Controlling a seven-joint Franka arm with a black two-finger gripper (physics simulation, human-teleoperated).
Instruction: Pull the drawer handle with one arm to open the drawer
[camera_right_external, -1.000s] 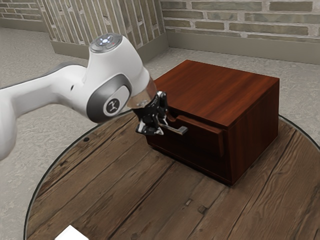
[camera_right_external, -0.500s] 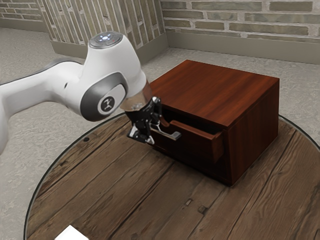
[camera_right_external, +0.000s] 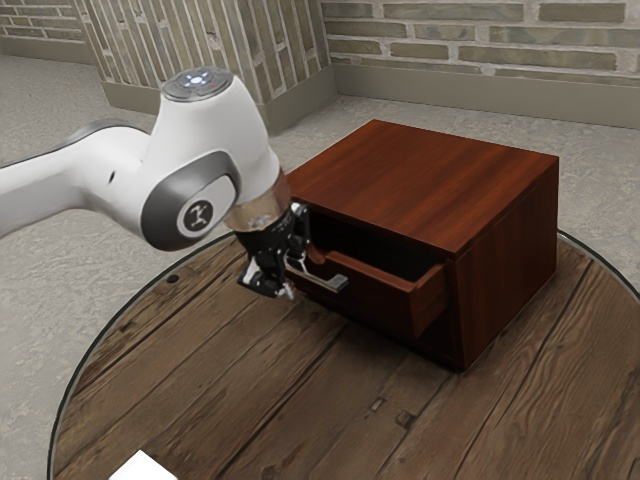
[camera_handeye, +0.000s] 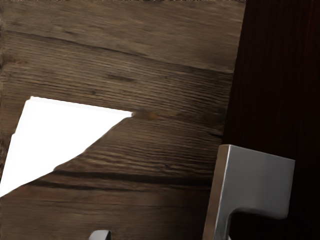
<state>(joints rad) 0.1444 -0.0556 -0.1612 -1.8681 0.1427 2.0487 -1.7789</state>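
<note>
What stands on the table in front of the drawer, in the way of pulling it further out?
Nothing visible does. The pincer grips the handle, and the table before the drawer is bare wood. A white thing lies far off, at the table's edge.

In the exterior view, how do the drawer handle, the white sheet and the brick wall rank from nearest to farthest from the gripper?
1. drawer handle, at the gripper.
2. white sheet, at the table's near edge.
3. brick wall, behind the cabinet.
</note>
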